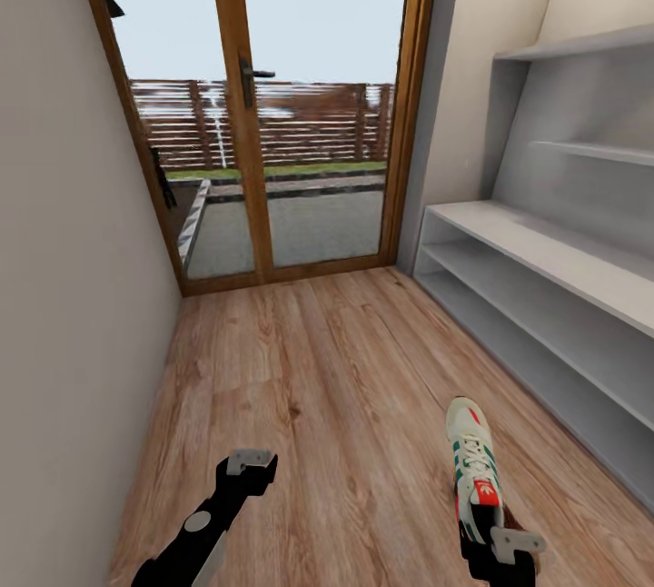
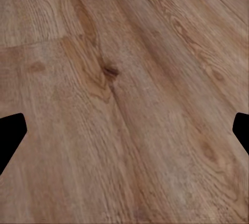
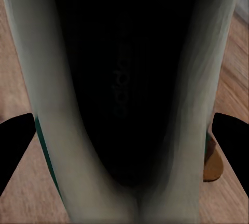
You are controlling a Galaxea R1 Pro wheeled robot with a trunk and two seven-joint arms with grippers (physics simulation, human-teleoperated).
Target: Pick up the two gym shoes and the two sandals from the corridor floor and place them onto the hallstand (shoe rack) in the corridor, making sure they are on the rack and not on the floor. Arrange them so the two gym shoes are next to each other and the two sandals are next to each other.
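One gym shoe (image 1: 473, 464), white with green stripes and a red-orange tongue patch, shows at the lower right of the head view, toe pointing toward the door. My right gripper (image 1: 488, 530) sits at its heel. In the right wrist view the fingers (image 3: 15, 146) press against both sides of the shoe (image 3: 124, 78), whose dark opening faces the camera. My left gripper (image 1: 253, 476) hangs open over the bare corridor floor (image 1: 318, 369), its fingertips (image 2: 10, 135) spread wide with only planks between them. The pale-grey hallstand (image 1: 545, 246) lines the right wall. Part of a brown sandal seems to show beside the shoe.
A glazed wooden door (image 1: 245, 114) closes the corridor's far end. A plain wall (image 1: 54, 296) runs along the left. A small tan-orange shape (image 3: 212, 167) peeks out beside the shoe; it seems to be part of a sandal.
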